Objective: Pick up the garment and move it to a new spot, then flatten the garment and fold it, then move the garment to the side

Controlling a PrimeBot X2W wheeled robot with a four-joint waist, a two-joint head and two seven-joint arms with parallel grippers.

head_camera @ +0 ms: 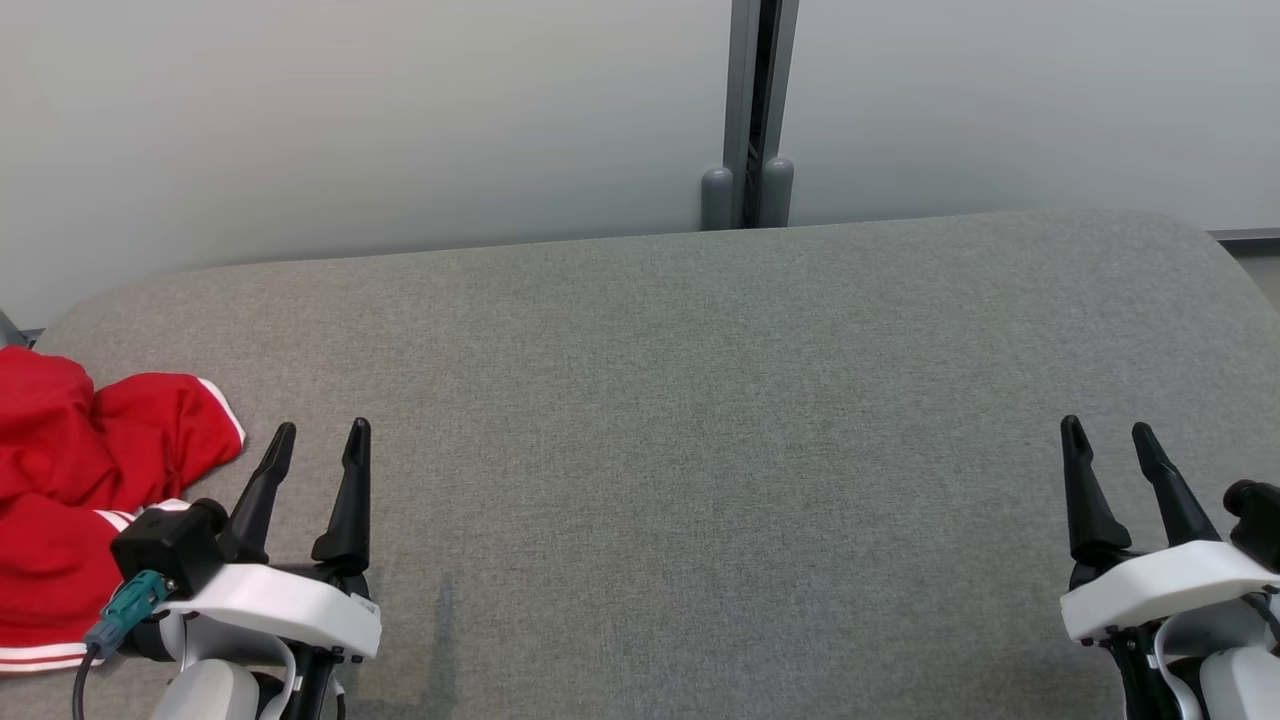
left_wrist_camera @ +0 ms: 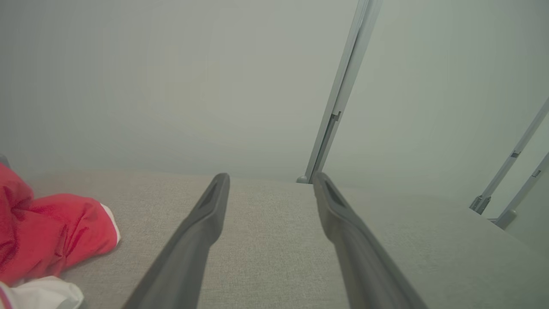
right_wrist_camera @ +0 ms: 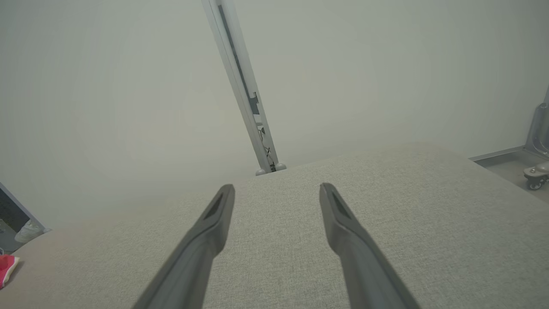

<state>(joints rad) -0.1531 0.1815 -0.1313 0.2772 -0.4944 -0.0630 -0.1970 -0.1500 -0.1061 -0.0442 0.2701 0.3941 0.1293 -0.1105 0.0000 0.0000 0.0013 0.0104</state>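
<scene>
The garment (head_camera: 90, 470) sits bunched at the table's (head_camera: 700, 400) left end, left gripper (head_camera: 322, 428) close by there, right gripper (head_camera: 1107, 428) at the table's right end, both with fingers spread, empty, likely poised for pickup.

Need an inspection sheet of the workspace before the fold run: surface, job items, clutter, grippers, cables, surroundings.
Surface: grey fabric surface, flat, with rounded far corners.
Job's things: red garment with white trim, crumpled at the surface's left edge, left of the left gripper.
Clutter: nothing seen.
Grippers: left gripper and right gripper both open, holding nothing, fingers pointing toward the wall.
Cables: teal connector with a grey lead at the left wrist.
Surroundings: pale wall with a grey post behind the surface; caster wheel on the floor to the right.
</scene>
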